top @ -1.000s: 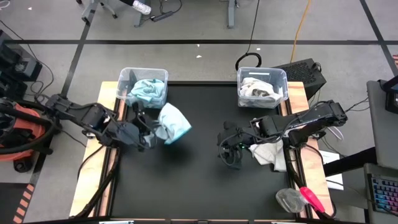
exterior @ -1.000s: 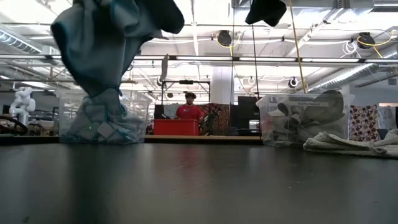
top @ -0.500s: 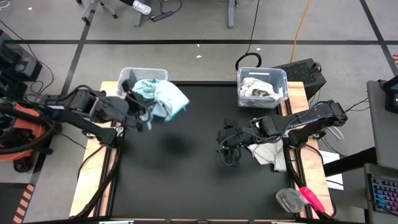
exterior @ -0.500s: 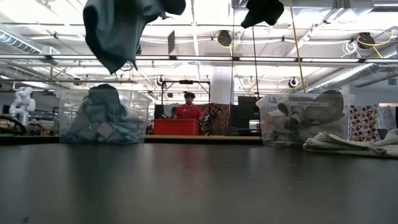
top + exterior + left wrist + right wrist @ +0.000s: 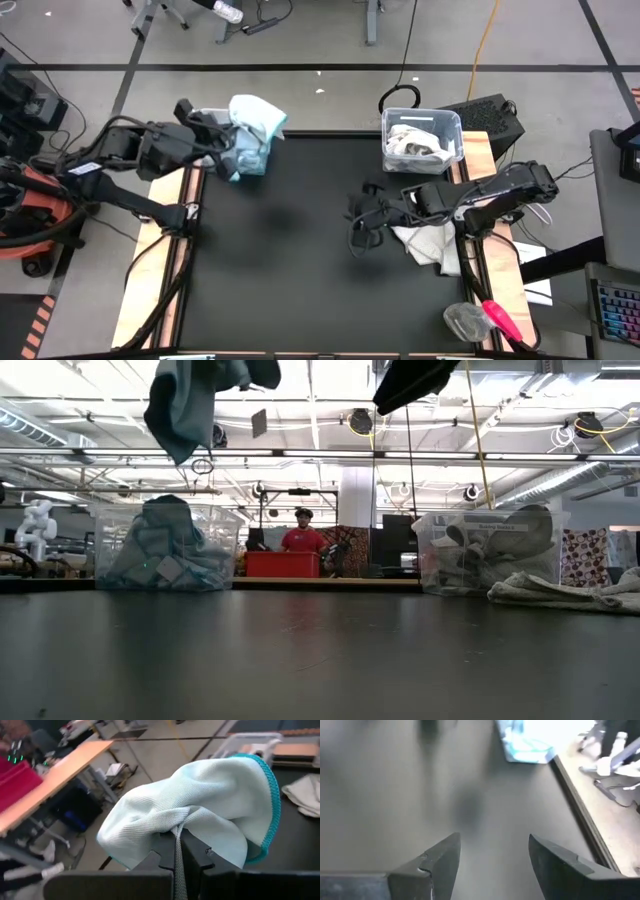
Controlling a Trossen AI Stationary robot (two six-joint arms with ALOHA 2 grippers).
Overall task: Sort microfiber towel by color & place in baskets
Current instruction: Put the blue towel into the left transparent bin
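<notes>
My left gripper [image 5: 225,130] is shut on a pale blue microfiber towel [image 5: 257,113] with a teal hem and holds it high over the left basket [image 5: 165,548], which has blue towels in it. In the low view the towel [image 5: 185,405] hangs well above that basket. My right gripper [image 5: 365,226] hovers open above the black mat, right of centre, touching nothing. The right basket [image 5: 422,140] at the far right holds whitish towels. A whitish towel [image 5: 430,243] lies flat on the table's right edge. My left gripper [image 5: 177,854] pinches a gathered fold of the blue towel [image 5: 181,822] between its two fingers. The cloth bunches up and billows out past the fingertips [image 5: 194,851]. The towel is lifted clear of the table and hangs slack below the gripper.
A red-handled object with a crumpled clear bag [image 5: 485,318] lies at the near right corner. Wooden boards [image 5: 150,270] flank the black mat [image 5: 290,280], whose middle is bare. A person in red [image 5: 303,538] stands far behind the table.
My left gripper has carried the blue towel from the mat's left-centre up and toward the far left corner, ending over the left basket. The towel, which hung low in front of the basket, is now raised high above it.
</notes>
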